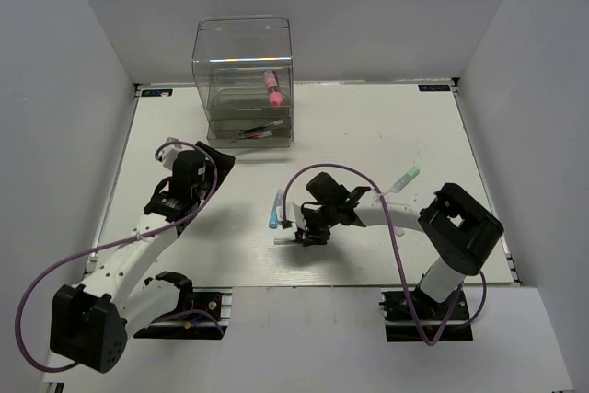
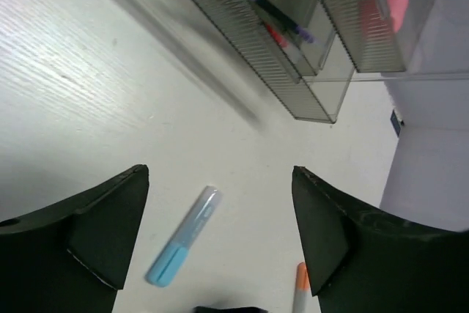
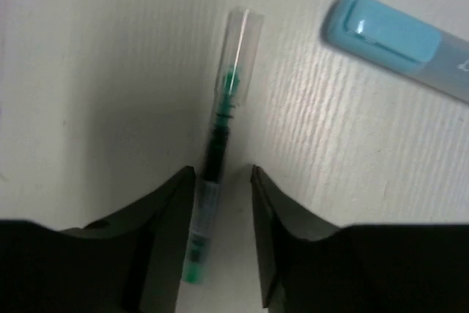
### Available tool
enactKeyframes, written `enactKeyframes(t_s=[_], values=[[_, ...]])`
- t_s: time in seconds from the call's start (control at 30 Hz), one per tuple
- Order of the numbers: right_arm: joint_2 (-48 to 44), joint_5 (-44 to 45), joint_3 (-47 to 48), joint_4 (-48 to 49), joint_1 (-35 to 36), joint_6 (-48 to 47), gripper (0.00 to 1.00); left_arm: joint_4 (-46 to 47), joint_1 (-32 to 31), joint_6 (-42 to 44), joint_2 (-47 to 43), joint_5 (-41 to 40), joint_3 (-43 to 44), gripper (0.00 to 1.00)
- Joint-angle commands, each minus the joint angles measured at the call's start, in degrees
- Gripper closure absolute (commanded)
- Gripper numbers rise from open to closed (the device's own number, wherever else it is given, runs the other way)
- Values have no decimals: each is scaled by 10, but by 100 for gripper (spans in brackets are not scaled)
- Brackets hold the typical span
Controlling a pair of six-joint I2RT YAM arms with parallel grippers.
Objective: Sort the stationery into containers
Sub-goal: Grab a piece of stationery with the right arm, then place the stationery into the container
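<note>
The tall clear container [image 1: 244,80] stands at the back, with a pink tube [image 1: 272,89] inside and thin pens [image 1: 258,132] in its drawers. It also shows in the left wrist view [image 2: 293,49]. My left gripper [image 1: 219,159] is open and empty in front of it, above the table. A light-blue marker [image 1: 275,210] lies mid-table, also in the left wrist view [image 2: 183,236] and the right wrist view [image 3: 396,42]. My right gripper [image 3: 222,170] is down at the table, jaws narrowly open around a clear green-ink pen [image 3: 220,130]. The pen touches the left finger, with a gap to the right one.
An orange-capped clear marker [image 2: 301,287] lies near the light-blue one. A teal-capped marker [image 1: 405,178] lies to the right, beyond the right arm. Grey walls enclose the white table [image 1: 368,126] on three sides. Purple cables loop off both arms.
</note>
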Motion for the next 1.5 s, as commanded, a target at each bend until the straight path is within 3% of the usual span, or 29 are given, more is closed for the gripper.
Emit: enactKeyframes(t_s=[0.0,0.03,0.1,0.13,0.2,0.37,0.5,0.6,0.77,0.97,1.17,1.37,1.47], values=[[9,93,-20,42,14,25,59,-6,2,-12,-48,-30,-28,11],[9,104,-20,47,14,29,70,-14,2,-18,-53,-36,-28,8],[3,115,-22,45,15,27,79,-14,2,-31,-59,-36,-42,7],[-3,119,-24,46,15,25,91,-14,2,-31,-59,-36,-51,7],[-17,120,-32,43,14,9,100,-1,2,-37,-65,-36,-65,7],[-65,115,-31,24,4,-22,100,68,2,-44,-59,1,-109,15],[-134,105,7,30,-17,-22,100,124,7,-44,-31,33,-121,15],[-135,133,42,94,-29,-31,100,158,7,-44,-1,56,-127,15],[-59,158,134,143,-53,-52,100,217,7,-44,43,80,-133,21],[77,154,287,152,-71,-86,100,264,12,-59,92,106,-139,44],[181,152,431,125,-83,-116,100,303,23,-65,125,122,-139,46],[239,165,482,139,-91,-136,100,331,28,-65,166,140,-115,46],[252,161,492,133,-94,-128,67,353,28,-65,193,145,-100,45]])
